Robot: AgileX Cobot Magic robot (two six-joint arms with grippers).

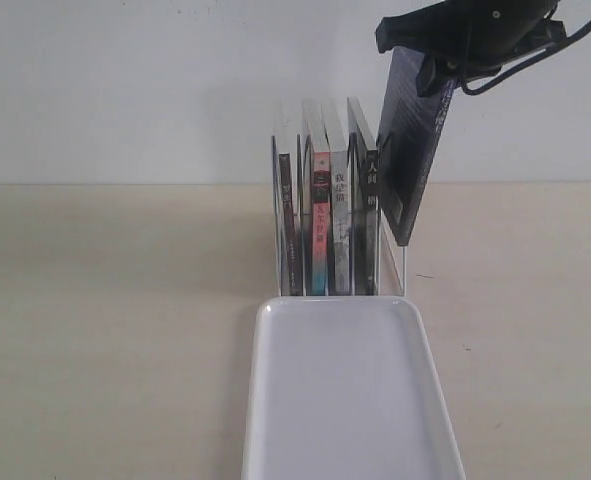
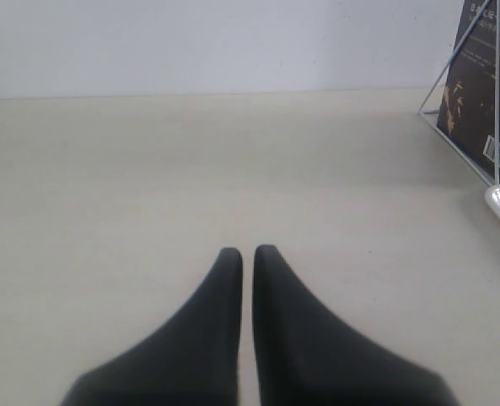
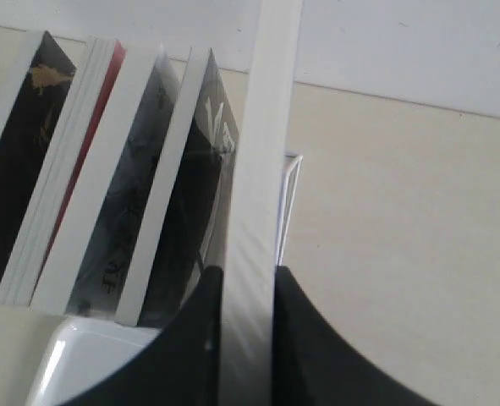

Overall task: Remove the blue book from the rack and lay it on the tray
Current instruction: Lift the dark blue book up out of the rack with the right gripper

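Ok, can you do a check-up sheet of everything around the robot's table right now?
Surface: pale table, no spills seen.
Job's things: blue book lifted and tilted, lower corner near the rack's right end; rack upright; tray in front of it, nothing on it.
Clutter: four other books standing in the rack.
End effectors: right end effector shut on the blue book's edge; left end effector shut, holding nothing.
Cables: black cable on the right arm.
Surroundings: plain white wall.

tray (image 1: 345, 400) cut off at bottom edge, book spines (image 1: 320, 220) too small to read
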